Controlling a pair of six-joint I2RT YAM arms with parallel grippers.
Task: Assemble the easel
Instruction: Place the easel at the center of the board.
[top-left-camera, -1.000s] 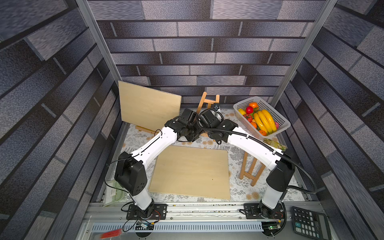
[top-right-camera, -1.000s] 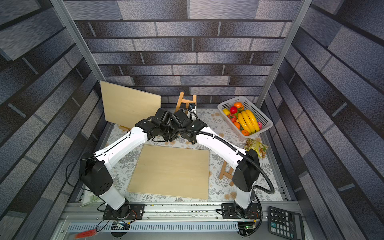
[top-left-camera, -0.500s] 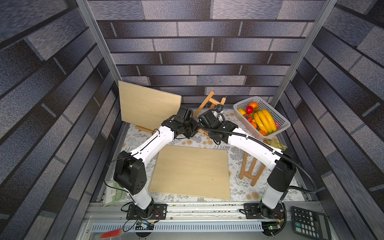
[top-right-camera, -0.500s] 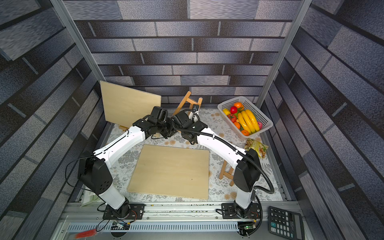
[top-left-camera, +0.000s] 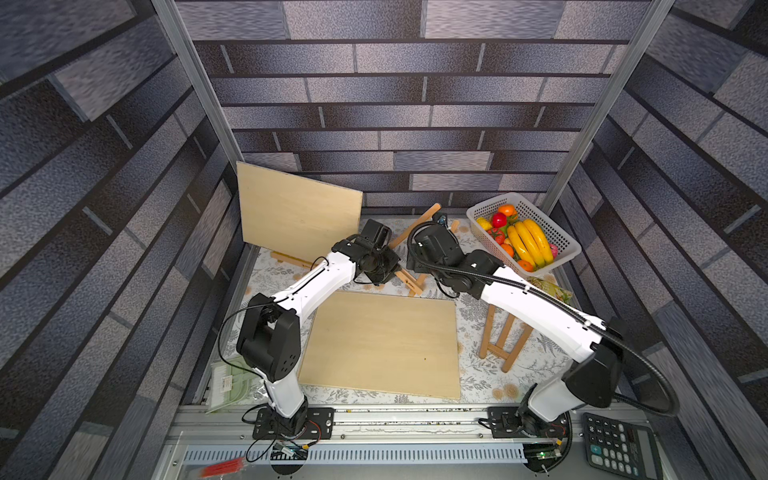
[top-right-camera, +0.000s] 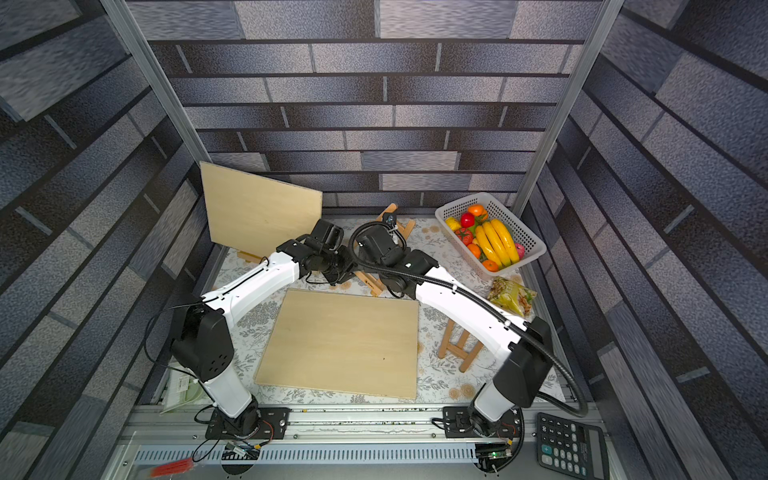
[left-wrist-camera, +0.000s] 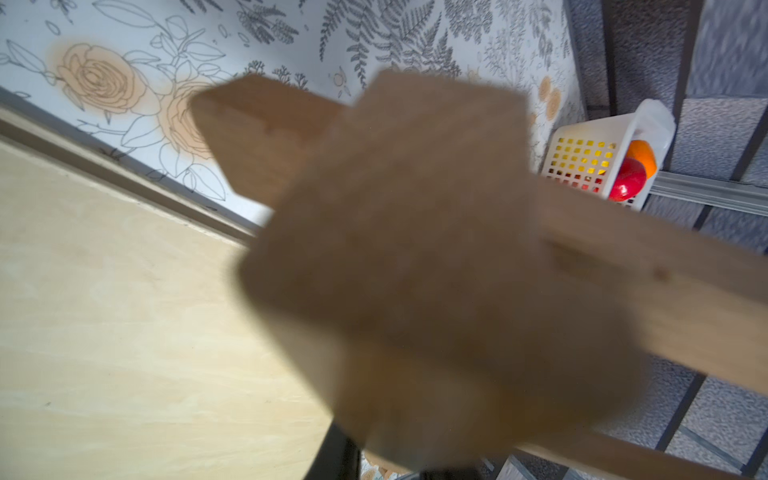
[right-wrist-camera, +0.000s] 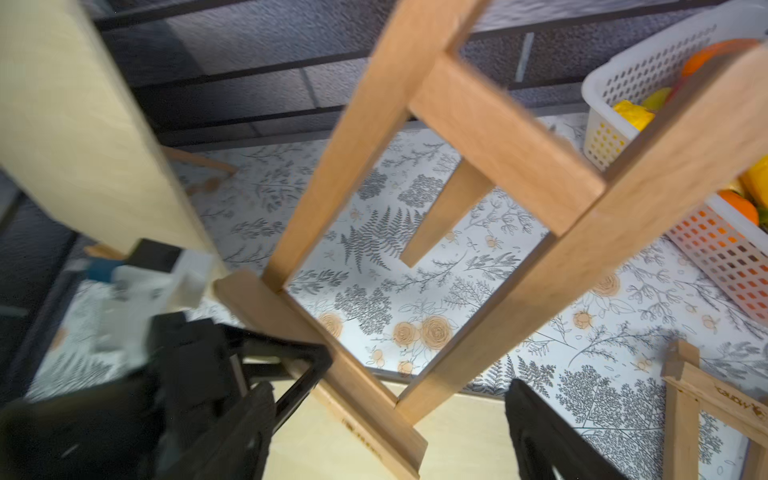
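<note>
Easel (right-wrist-camera: 498, 137): small, of light-brown wood. Two side legs are joined by a crossbar near the top and by a wider ledge at the foot. A shorter rear strut is seen behind the crossbar. A small printed mark is noted on the ledge face.

It is found near the middle of the table (top-left-camera: 274, 274), close to the back edge. It is tilted, with its top pointed toward that edge and slightly right. The ledge is clamped by the left gripper (top-left-camera: 394, 271). Whether the ledge's far end touches the table cannot be told.

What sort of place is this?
Probably a staged robot cell, not a real room: brick-print walls on aluminium posts, two arms bolted to a rail, an easel and fruit basket as props.
</note>
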